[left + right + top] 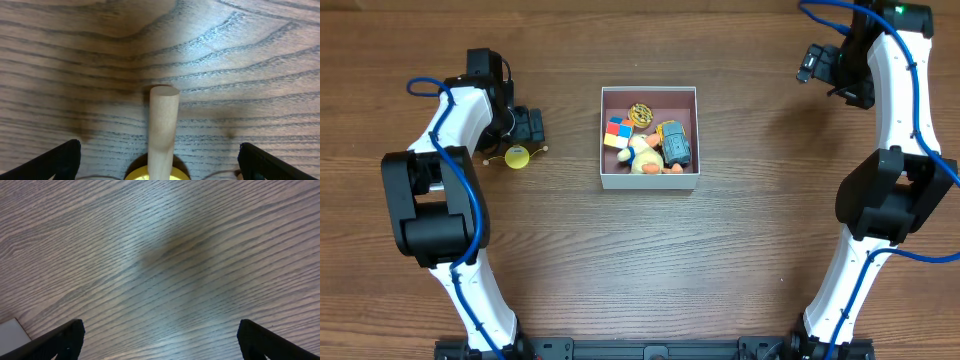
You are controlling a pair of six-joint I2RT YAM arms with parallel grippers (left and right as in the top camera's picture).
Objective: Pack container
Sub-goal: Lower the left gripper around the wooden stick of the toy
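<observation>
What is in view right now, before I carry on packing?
container: one, white walls, mauve-pink floor, table centre.
colour cube: one, red, blue and yellow, in the container, left side.
round toy: one, gold-brown, in the container, far side.
blue-grey toy: one, in the container, right side.
soft toy: one, pale yellow with orange, in the container, near side.
peg toy: one, yellow with wooden pegs, on the table left of the container.
table: one, brown wood.
left gripper: open, at the peg toy.
right gripper: open, empty, far right.
</observation>
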